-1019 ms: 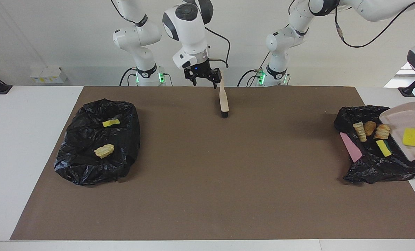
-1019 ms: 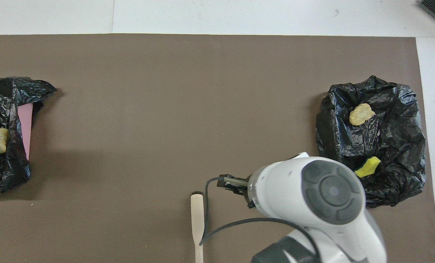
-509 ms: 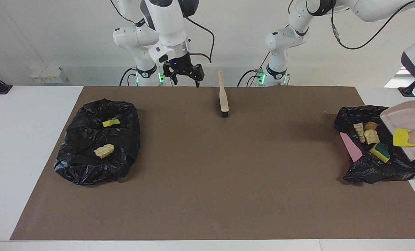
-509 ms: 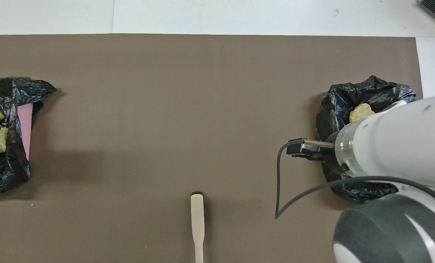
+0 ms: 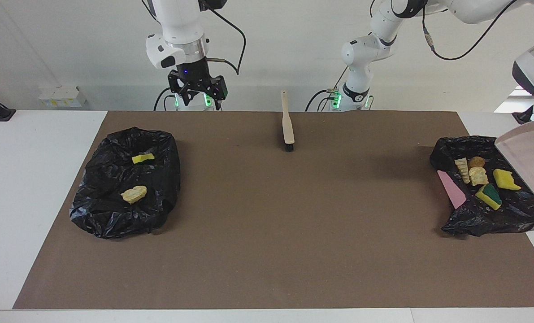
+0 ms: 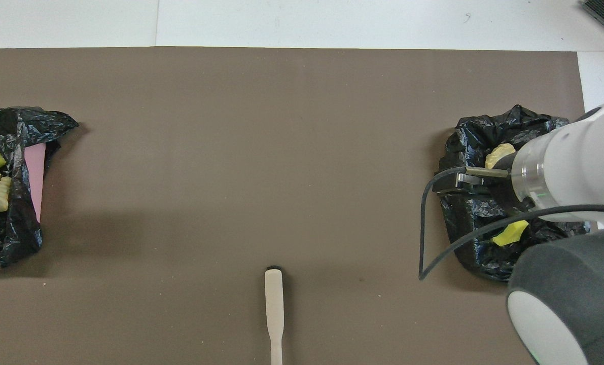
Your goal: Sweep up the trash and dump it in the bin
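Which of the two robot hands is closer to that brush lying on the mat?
The right gripper. It hangs empty toward its own base. The left gripper, out of view, holds the dustpan over the bin at the table's end.

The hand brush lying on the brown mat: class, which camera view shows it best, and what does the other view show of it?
The facing view shows the hand brush best: its whole length, beige handle toward the robots and dark bristles at its end. In the overhead view the brush is cut off by the picture's bottom edge, and only a sliver of bristles shows.
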Robot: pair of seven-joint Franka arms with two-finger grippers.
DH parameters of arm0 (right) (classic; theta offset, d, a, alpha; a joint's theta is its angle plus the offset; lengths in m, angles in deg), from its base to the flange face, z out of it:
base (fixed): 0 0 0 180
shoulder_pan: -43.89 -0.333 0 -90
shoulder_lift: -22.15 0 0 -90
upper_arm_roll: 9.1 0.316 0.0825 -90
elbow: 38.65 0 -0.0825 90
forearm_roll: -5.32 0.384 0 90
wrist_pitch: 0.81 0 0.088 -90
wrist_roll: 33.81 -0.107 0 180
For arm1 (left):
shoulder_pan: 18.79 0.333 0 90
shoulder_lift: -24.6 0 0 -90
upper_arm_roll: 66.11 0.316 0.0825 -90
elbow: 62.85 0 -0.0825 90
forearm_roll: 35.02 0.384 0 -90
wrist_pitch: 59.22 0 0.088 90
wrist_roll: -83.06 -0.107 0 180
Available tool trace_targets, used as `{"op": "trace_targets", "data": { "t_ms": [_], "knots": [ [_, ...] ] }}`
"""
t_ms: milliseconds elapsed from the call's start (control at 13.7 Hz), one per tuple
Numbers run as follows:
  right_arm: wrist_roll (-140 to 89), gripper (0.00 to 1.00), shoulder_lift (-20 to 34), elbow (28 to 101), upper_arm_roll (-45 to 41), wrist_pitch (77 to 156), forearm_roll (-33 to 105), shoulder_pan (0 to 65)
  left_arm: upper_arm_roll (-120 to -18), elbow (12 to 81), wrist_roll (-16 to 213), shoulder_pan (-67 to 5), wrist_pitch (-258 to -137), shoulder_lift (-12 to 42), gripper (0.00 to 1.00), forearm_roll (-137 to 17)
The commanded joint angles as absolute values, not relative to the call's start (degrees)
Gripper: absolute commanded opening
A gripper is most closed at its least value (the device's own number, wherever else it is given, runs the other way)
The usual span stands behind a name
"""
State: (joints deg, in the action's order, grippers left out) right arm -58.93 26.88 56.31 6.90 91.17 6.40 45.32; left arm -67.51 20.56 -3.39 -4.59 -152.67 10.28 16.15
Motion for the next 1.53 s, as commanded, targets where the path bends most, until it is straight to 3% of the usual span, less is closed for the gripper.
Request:
{"op": "trace_targets", "data": {
  "t_ms": [0,437,873,1456],
  "knots": [
    [-57.7,1.00,26.0,54.5,7.7,89.5,5.5,47.0,-67.2,20.1,-3.2,-7.7,-147.9,11.2,0.00,9.6],
    [-51.2,1.00,24.6,52.1,7.2,87.2,5.5,49.7,-68.4,20.8,1.9,-10.6,-146.8,13.2,0.00,-3.6],
    [-48.7,1.00,21.5,46.6,-7.1,82.6,5.4,39.9,-68.6,30.2,20.2,-16.4,-147.6,16.5,0.00,-14.2],
    [-44.6,1.00,21.0,45.8,-8.1,82.8,5.1,40.5,-68.6,41.6,49.8,-28.3,-154.9,17.2,0.00,-24.0]
  ]
}}
